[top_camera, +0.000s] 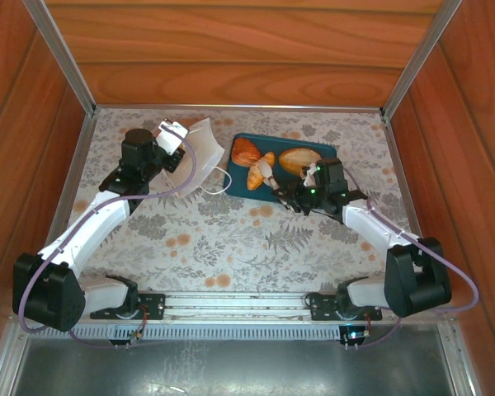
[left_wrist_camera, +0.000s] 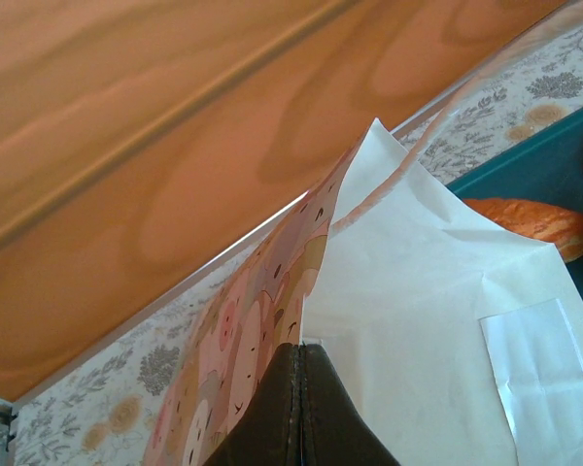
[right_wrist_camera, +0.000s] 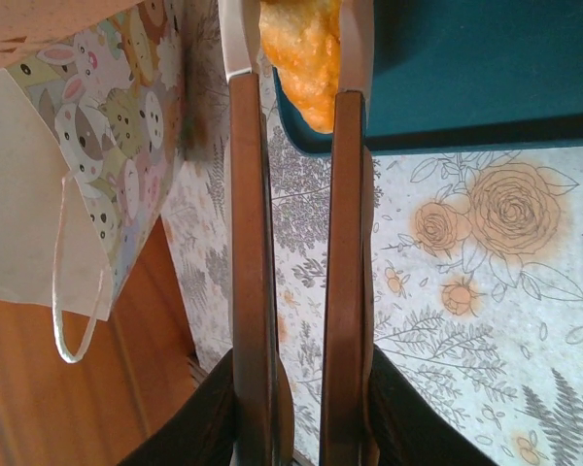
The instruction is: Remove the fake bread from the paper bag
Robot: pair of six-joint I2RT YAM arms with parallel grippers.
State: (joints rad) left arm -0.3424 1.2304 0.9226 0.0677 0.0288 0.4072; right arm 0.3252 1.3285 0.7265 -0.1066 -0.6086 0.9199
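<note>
The white paper bag (top_camera: 200, 151) stands upright at the back left, its mouth facing up. My left gripper (top_camera: 175, 142) is shut on the bag's rim (left_wrist_camera: 316, 320), between the white inside (left_wrist_camera: 428, 340) and the animal-print outside (left_wrist_camera: 238, 330). Three pieces of fake bread are at the tray: a croissant-like one (top_camera: 246, 151), an oval roll (top_camera: 299, 160) and a piece (top_camera: 259, 172) pinched by my right gripper (top_camera: 270, 176). In the right wrist view that orange piece (right_wrist_camera: 306, 73) sits between the fingertips over the tray's edge (right_wrist_camera: 466, 68). The bag's inside is visible.
The bag's thin loop handle (top_camera: 214, 186) sticks out in the air beside the tray; it also hangs in the right wrist view (right_wrist_camera: 73, 291). Wooden walls (top_camera: 231, 49) close the back and sides. The bag (right_wrist_camera: 87, 116) stands close to the left of my right fingers.
</note>
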